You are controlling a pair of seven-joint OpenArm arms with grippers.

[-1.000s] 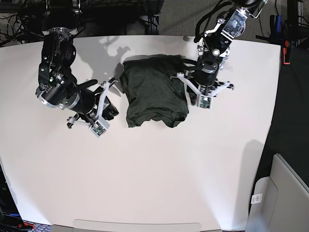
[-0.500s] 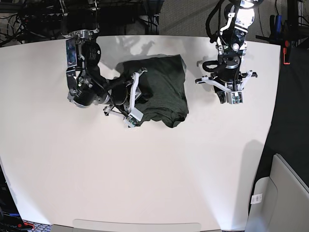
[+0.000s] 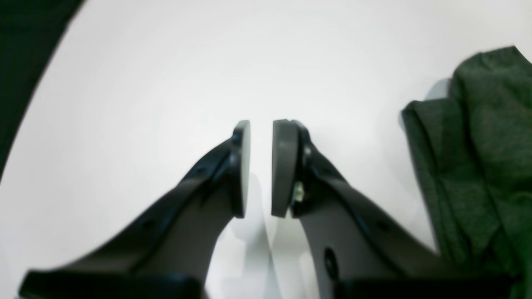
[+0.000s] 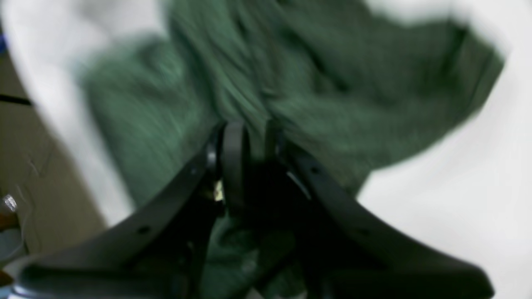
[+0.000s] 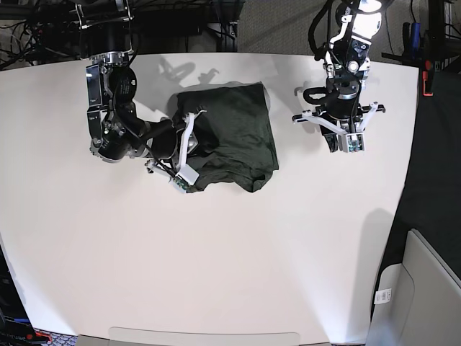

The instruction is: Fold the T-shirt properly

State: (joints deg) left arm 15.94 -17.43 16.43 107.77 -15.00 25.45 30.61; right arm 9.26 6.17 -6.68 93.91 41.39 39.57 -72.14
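Observation:
The T-shirt (image 5: 234, 137) lies as a folded dark olive-green bundle on the white table (image 5: 238, 252), towards the back. My right gripper (image 5: 196, 115) is at the shirt's left edge. The blurred right wrist view shows that gripper (image 4: 255, 124) shut on a ridge of the T-shirt (image 4: 332, 83). My left gripper (image 5: 337, 114) stands over bare table, apart from the shirt's right side. In the left wrist view this gripper (image 3: 261, 122) is open by a narrow gap with nothing in it, and the T-shirt (image 3: 478, 145) is off to the right.
A grey bin (image 5: 421, 295) stands beyond the table's lower right corner. Cables and dark equipment (image 5: 43, 29) crowd the back edge. Dark floor (image 3: 25, 41) shows past the table's edge in the left wrist view.
My right arm swung in from the left onto the shirt's left edge, and the shirt shifted slightly left. My left arm drew back from the shirt's right edge and now stands apart.

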